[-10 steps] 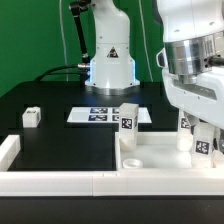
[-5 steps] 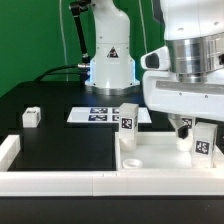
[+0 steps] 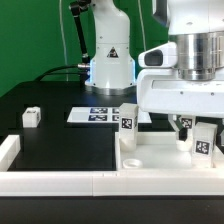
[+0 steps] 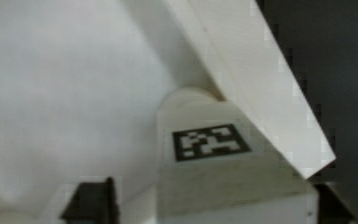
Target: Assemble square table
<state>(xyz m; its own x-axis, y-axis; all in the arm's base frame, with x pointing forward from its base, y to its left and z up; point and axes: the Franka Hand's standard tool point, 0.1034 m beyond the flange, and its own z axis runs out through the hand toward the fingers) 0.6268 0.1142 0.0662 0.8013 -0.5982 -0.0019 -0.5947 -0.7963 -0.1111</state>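
gripper (image 3: 186,122) shifted left over panel (image 3: 160,158)

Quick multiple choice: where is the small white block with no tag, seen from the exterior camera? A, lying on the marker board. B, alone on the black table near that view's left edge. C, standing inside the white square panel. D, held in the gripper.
B: the small white block sits alone on the black table, apart from the marker board and the square panel.

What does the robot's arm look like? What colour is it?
The arm is smooth, rounded and white, with a grey ribbed ring above a boxy white block. The gripper has two dark, flat fingers. Black cables trail by the base.
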